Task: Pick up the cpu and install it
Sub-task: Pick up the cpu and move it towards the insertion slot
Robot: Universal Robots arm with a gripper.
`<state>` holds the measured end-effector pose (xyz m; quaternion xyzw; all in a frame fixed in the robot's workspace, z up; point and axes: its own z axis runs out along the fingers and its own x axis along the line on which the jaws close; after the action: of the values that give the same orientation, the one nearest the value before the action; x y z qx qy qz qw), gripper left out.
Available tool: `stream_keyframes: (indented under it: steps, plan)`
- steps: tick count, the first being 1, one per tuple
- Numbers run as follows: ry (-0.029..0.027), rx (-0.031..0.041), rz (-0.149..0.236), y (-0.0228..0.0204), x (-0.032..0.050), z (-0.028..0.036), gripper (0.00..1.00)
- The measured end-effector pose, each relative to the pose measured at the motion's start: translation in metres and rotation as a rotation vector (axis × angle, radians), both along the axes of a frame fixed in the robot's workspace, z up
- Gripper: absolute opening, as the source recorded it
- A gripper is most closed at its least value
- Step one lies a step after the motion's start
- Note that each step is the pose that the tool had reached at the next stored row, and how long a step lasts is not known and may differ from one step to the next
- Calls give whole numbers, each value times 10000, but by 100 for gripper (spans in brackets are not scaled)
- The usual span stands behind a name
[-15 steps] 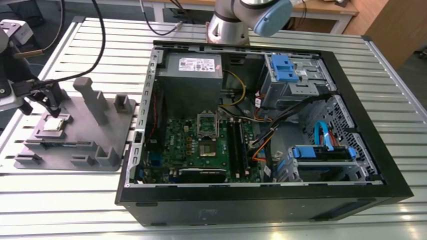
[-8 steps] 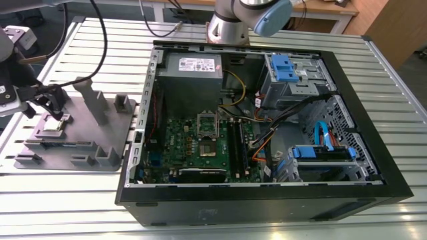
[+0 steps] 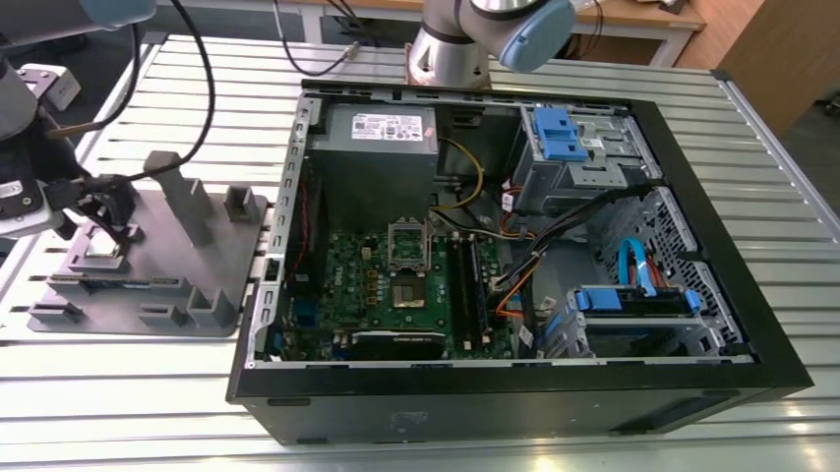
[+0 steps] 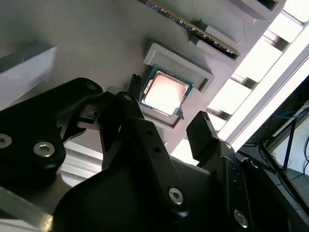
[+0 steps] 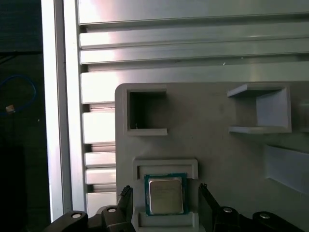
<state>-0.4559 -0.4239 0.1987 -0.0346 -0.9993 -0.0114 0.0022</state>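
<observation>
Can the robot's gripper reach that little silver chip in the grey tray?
Probably yes. The gripper hangs open right over the cpu, with a finger on each side. Nothing covers the chip in its grey tray.

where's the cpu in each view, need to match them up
exterior view: the cpu lies on the grey fixture tray at the exterior view's left, under the gripper.
second wrist view: the cpu lies in a raised pocket, between the open gripper's fingertips.
first wrist view: the cpu lies in that pocket, centred between the fingertips.
shared landmark: the grey fixture tray.
</observation>
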Motion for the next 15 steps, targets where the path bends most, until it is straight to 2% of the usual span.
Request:
stream_keyframes:
  steps: [9, 15]
  plan:
    - [-1, 1, 0, 0, 15, -80, 65]
    - [-1, 0, 0, 0, 37, -97, 65]
